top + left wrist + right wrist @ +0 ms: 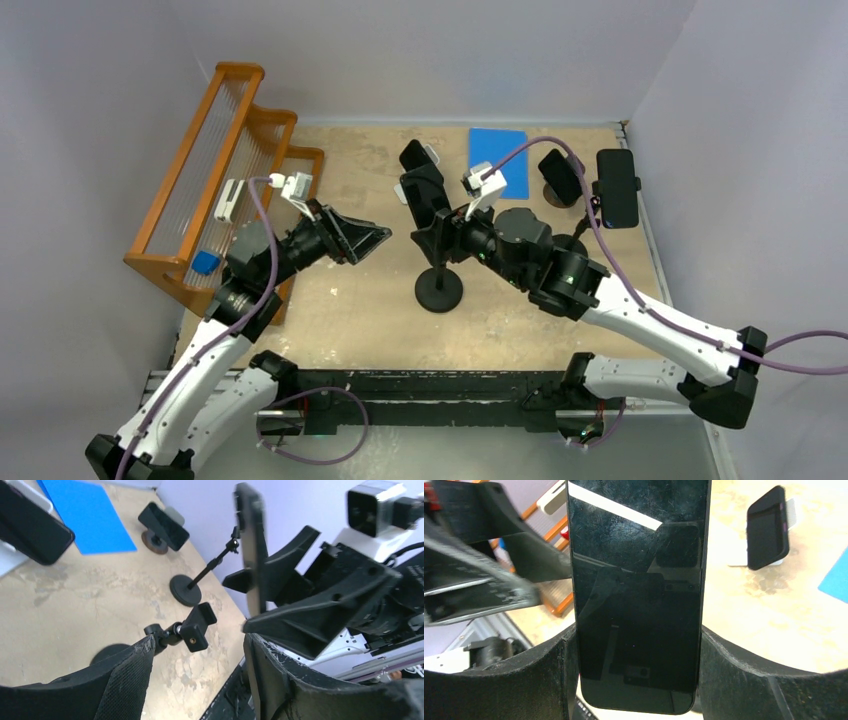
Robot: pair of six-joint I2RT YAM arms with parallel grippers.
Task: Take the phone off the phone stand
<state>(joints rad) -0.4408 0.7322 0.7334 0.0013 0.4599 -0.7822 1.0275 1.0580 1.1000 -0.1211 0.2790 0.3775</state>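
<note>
Phone (639, 580) is upright in the right pincer (636, 645). The pincer is clamped on its two long edges, w/ the glass facing the wrist cam. From the left wrist view the clamp of the phone stand (195, 630) looks empty and the phone shows edge-on above it. So I judge it's already out of the stand, held in air over mid desk (350, 320).

Handling: a stiff slab, prob. fairly light. The glossy face is slippery and likely to crack if dropped. Side edges are the right place to hold it, not the glass. The grip sits toward the lower end, so the long top part could tip or pivot on quick moves; go slow.

Room: the left pincer (378, 240) has its jaws apart w/ nothing between, and sits near the phone on its left, not touching. The stand's pole and clamp are just below, so keep clear of those. More phones on stands (617, 187) crowd the back right near the wall. There's a blue mat (498, 160) at the back and a wooden rack (215, 170) along the left edge. Best open patch is the bare desk left of the stand base, betw. the arms.
</note>
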